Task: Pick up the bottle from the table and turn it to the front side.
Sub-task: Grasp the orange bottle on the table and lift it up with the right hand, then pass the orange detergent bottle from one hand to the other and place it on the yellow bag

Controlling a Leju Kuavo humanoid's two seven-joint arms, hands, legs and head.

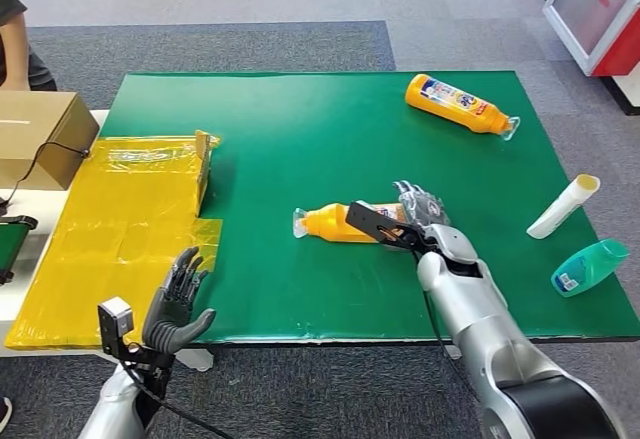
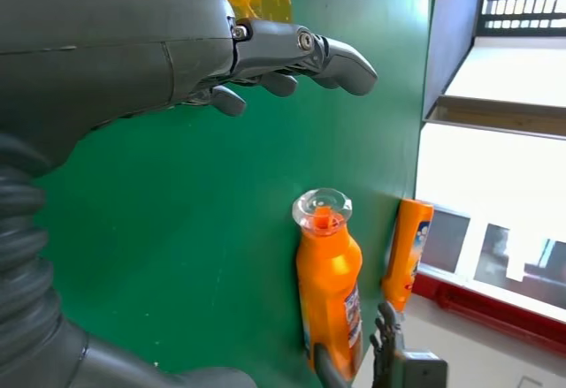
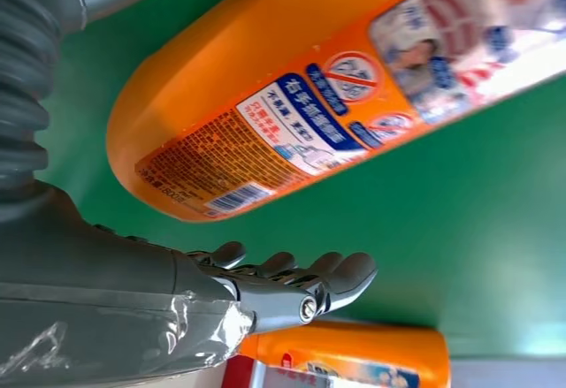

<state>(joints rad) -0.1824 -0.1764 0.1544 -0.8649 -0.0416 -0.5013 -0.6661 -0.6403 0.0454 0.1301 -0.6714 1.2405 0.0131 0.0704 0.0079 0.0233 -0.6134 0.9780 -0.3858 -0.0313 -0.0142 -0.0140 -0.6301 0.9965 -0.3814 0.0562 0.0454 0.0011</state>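
Observation:
An orange bottle [image 1: 336, 223] lies on its side in the middle of the green table [image 1: 302, 129], clear cap toward my left. My right hand [image 1: 423, 211] is at its base end with the fingers stretched out, not closed on it. In the right wrist view the bottle [image 3: 301, 96] shows its barcode label, lying between the thumb and the straight fingers [image 3: 294, 282]. My left hand [image 1: 175, 304] hovers open at the table's front left edge, holding nothing. The left wrist view shows that hand [image 2: 167, 52] with spread fingers and, beyond it, the bottle [image 2: 328, 291] cap-first.
A second orange bottle [image 1: 456, 104] lies at the far right. A white bottle [image 1: 562, 206] and a teal bottle [image 1: 589, 266] lie near the right edge. Yellow wrapped flat packaging [image 1: 128, 219] covers the left end, beside a cardboard box [image 1: 38, 134]. A person [image 1: 11, 39] is at the far left.

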